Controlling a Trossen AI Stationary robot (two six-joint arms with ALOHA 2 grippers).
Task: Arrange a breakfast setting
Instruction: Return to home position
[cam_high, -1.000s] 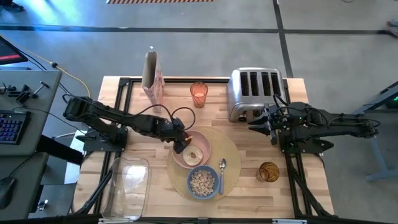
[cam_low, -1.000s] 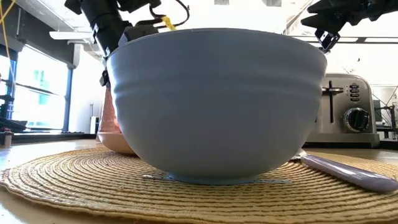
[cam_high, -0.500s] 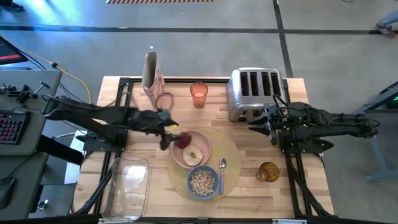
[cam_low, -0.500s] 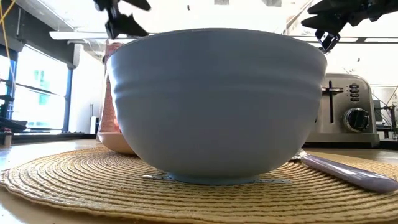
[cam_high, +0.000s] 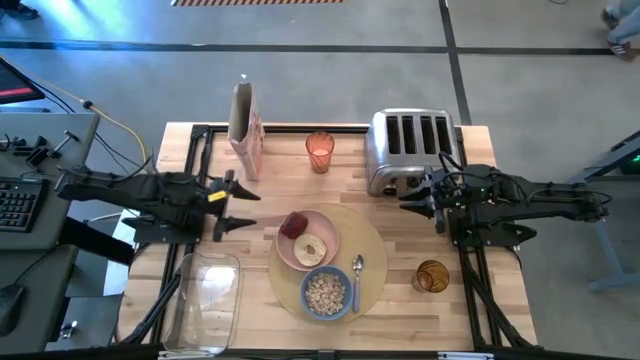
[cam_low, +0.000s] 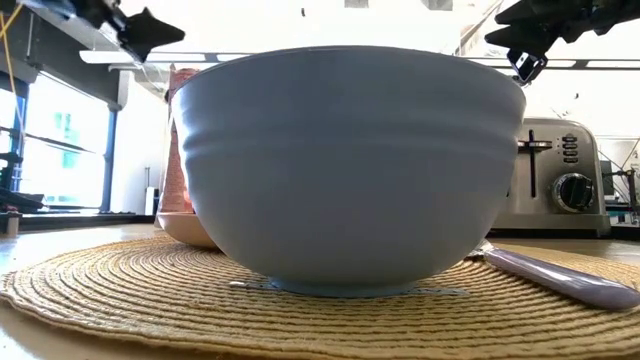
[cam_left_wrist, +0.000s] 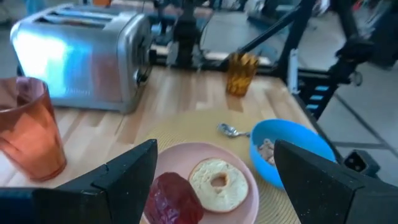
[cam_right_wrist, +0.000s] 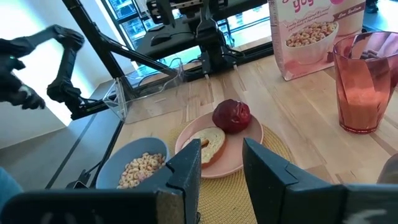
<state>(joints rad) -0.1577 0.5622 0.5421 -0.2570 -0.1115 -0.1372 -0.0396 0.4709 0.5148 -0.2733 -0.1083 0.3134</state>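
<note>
My left pincer (cam_high: 236, 204), released and empty, hangs near the placemat (cam_high: 378, 255). The pink plate (cam_high: 329, 233) with apple (cam_high: 294, 224) and bagel (cam_high: 310, 250) lies straight ahead of it, while my right pincer (cam_high: 412, 203), also released, is farther off.

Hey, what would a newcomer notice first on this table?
Mid-table, a pink plate holds a red apple and bagel half beside a blue bowl of cereal on a round placemat. A chrome toaster stands behind; the left gripper hovers open left of the plate, the right gripper by the toaster.
</note>
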